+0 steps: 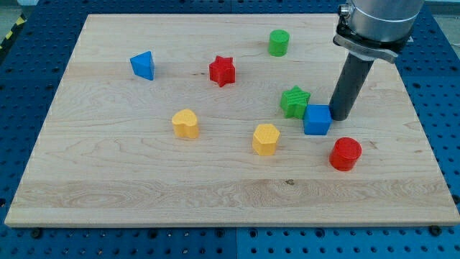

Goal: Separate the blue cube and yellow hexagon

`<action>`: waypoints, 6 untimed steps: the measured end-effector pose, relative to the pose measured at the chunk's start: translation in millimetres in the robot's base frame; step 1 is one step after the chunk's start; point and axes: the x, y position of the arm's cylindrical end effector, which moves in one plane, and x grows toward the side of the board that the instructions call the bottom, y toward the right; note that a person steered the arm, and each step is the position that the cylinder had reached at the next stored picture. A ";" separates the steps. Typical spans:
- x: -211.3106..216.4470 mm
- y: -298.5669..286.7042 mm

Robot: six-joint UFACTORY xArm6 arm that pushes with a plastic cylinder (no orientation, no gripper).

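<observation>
The blue cube (317, 120) lies right of the board's middle. The yellow hexagon (265, 139) lies a short gap to its lower left, apart from it. My tip (339, 117) rests just at the cube's right side, at or very near its upper right edge. The rod rises from there to the view's top right. A green star (295, 101) sits right against the cube's upper left.
A red cylinder (346, 153) lies below right of the cube. A yellow heart-like block (185, 124), a red star (222, 70), a blue triangular block (143, 65) and a green cylinder (279, 42) lie elsewhere on the wooden board (108, 187).
</observation>
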 end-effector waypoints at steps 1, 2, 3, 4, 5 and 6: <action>7.9 -9.6; 10.9 -71.3; 10.9 -108.0; 13.0 -87.9; 34.9 -58.4; 54.4 -78.0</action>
